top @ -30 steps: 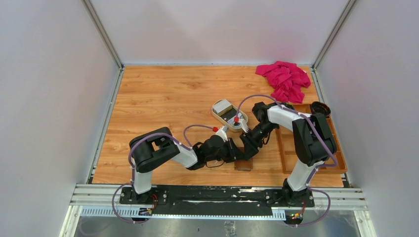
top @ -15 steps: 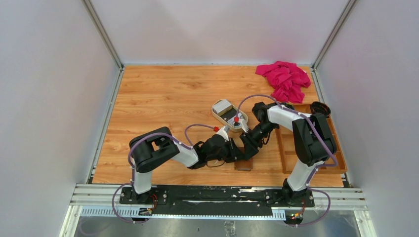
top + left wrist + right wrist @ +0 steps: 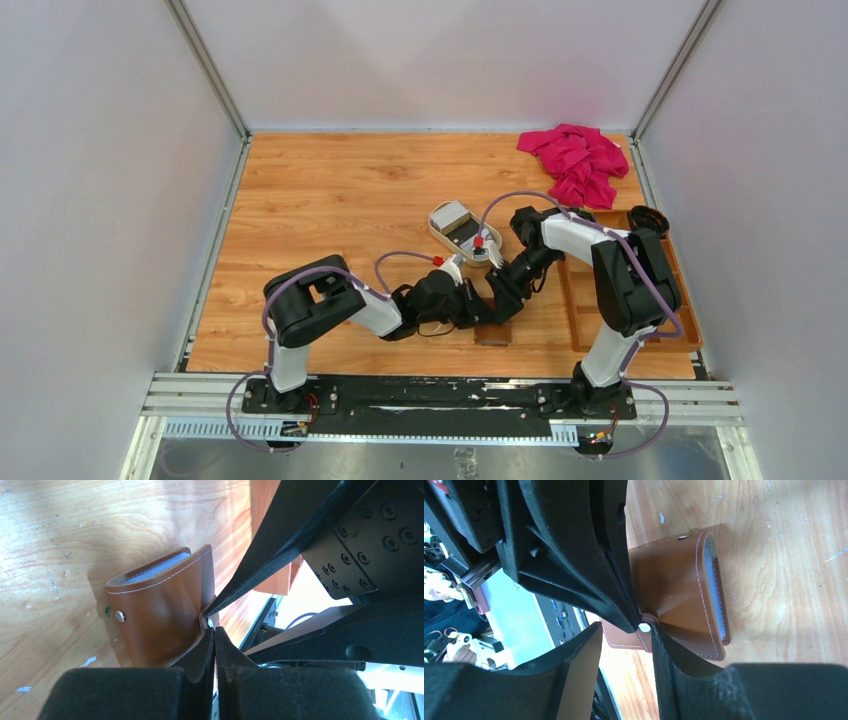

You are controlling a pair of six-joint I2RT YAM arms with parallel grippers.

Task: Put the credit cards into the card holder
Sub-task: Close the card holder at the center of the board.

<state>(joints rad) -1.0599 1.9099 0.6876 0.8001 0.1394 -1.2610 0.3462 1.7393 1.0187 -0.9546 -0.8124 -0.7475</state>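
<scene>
Two robot arms are bending inward over a wood-grain tabletop (image 3: 330,200), and their fingers are meeting at a small brown leather card holder (image 3: 492,334). The card holder is lying folded over on the wood. White stitching is running along its edges and a thin grey sliver is showing at its open side; whether that sliver is a card or a pocket lining cannot be told.

The left gripper (image 3: 214,636) is reaching in from the card holder's left. Its fingers are pressing tightly together, their tips sitting right at the small round snap on the card holder's tab. Whether any leather is caught between them cannot be told.

The right gripper (image 3: 626,628) is reaching in from the card holder's far right side, and its fingers are standing apart. One is resting against the card holder's cover just beside the snap and the other is hanging out past the card holder's edge. The left gripper's tips are sitting in the gap between them.

Beyond the card holder and apart from it, a cream oval tin tray (image 3: 434,228) is holding the credit cards (image 3: 452,214), a grey one and a dark one showing. Just to the card holder's right a wooden compartment box (image 3: 582,310) is sitting. Far beyond the card holder, to its right, a crumpled pink cloth (image 3: 577,160) is lying.
</scene>
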